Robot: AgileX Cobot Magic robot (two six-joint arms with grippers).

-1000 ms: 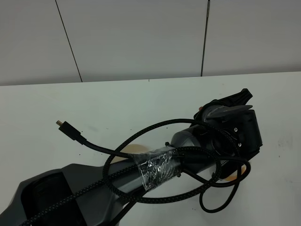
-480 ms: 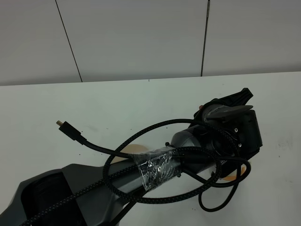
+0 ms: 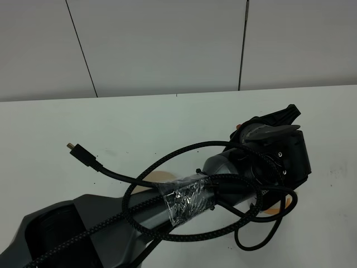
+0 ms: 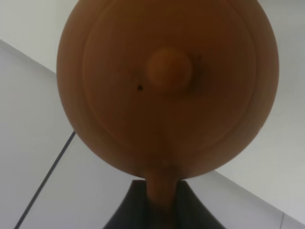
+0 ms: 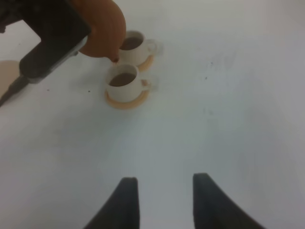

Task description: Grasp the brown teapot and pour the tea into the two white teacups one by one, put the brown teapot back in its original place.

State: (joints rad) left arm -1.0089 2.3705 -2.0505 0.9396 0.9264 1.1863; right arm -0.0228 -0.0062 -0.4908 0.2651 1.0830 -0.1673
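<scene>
White tabletop (image 5: pixel 224 119) carries two white teacups (image 5: pixel 125 78), each on an orange coaster, both holding dark tea. Brown teapot (image 4: pixel 167 81), round terracotta with knobbed lid, hangs tilted above them. Left gripper (image 4: pixel 159 200) is clamped on its handle. Right gripper (image 5: pixel 162 198) stands apart, empty. Left arm position is almost unchanged from earlier.

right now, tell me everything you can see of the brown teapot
The brown teapot is a round, matte terracotta-orange pot that looks like clay, with a knobbed lid. The left gripper is shut on its handle and holds it in the air, tipped spout-down above the two white teacups, both holding dark tea.
</scene>
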